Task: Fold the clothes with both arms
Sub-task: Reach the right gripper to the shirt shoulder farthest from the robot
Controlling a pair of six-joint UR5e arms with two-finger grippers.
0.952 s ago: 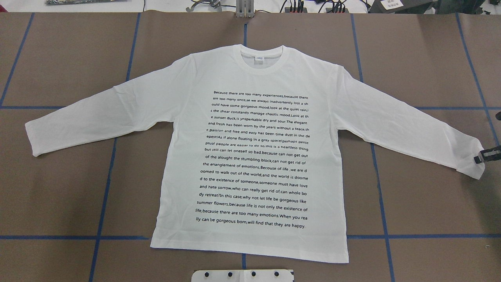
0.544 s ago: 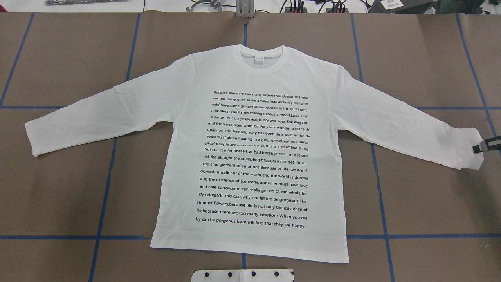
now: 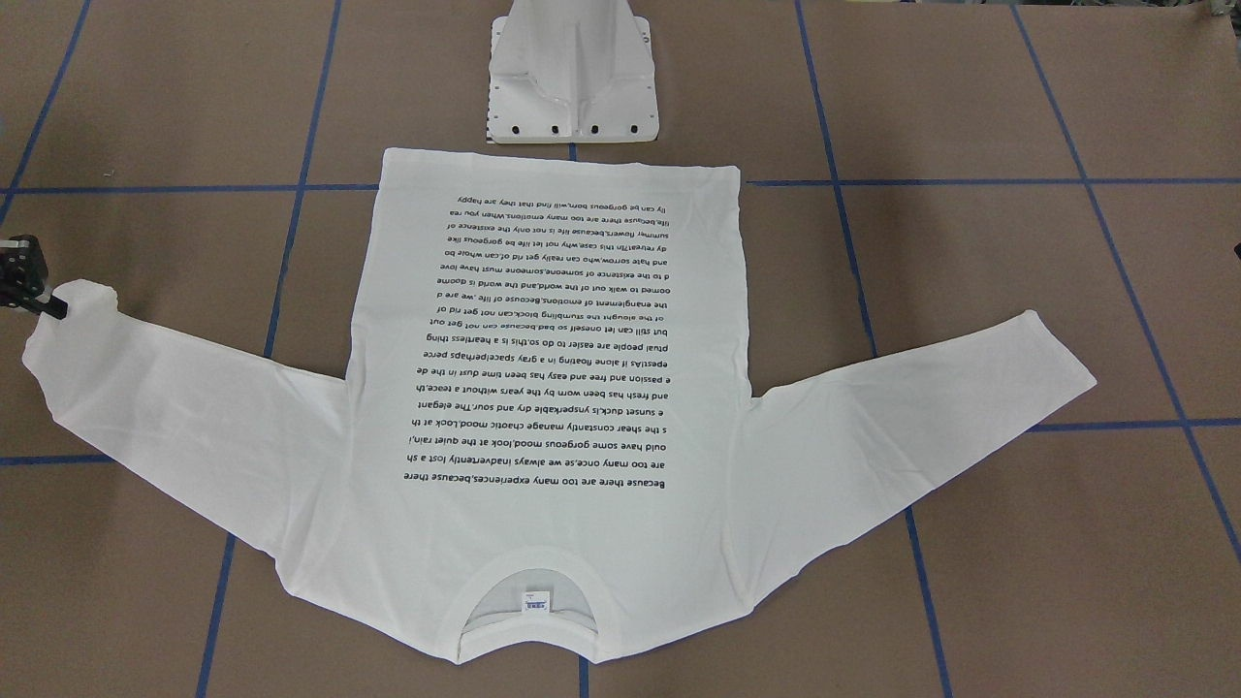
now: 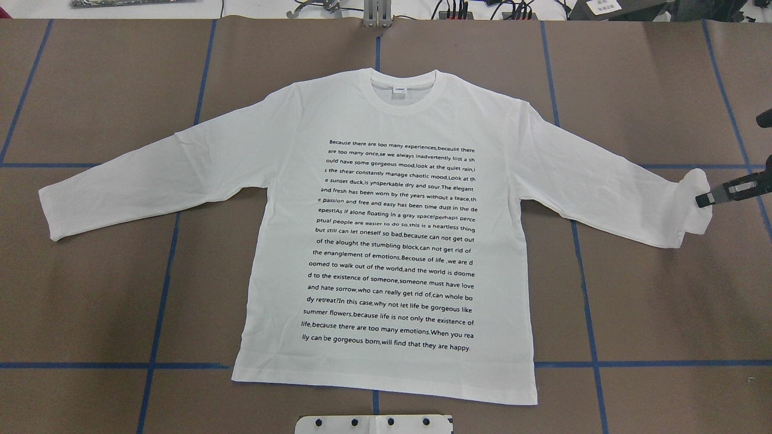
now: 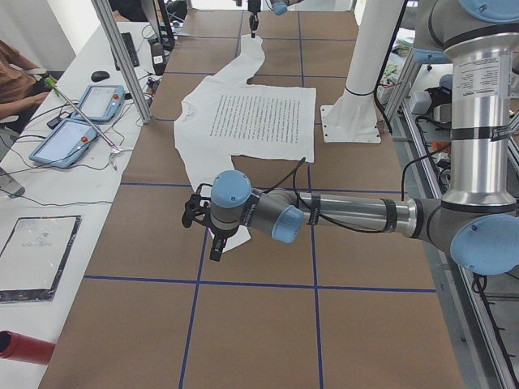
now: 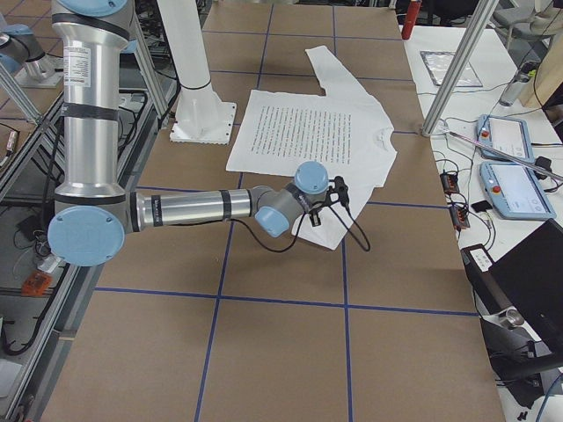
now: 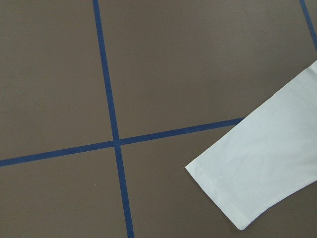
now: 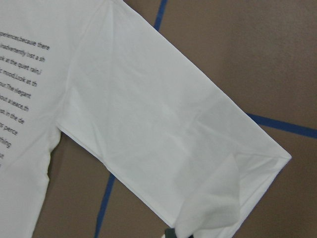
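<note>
The white long-sleeved T-shirt (image 4: 392, 241) lies flat on the brown table, text side up, collar away from me. My right gripper (image 4: 702, 201) is shut on the cuff of its right sleeve (image 4: 687, 208), lifted and curled over the sleeve. The front-facing view shows that gripper (image 3: 56, 311) at the left edge, pinching the cuff. In the right wrist view the raised cuff (image 8: 213, 203) hangs at the bottom. My left gripper (image 5: 214, 247) hovers by the left sleeve's cuff (image 7: 257, 173), which lies flat; I cannot tell whether it is open or shut.
The white pedestal base (image 3: 572, 87) stands just behind the shirt's hem. Blue tape lines (image 4: 163, 265) grid the table. A side table with teach pendants (image 5: 77, 121) and cables runs along the far edge, behind aluminium posts (image 5: 122, 57). A person's sleeve (image 5: 16, 73) shows there.
My right gripper has carried the right sleeve's cuff away from me and inward, toward the shirt's body, lifting it so the sleeve end curls over. The rest of the shirt has not moved.
</note>
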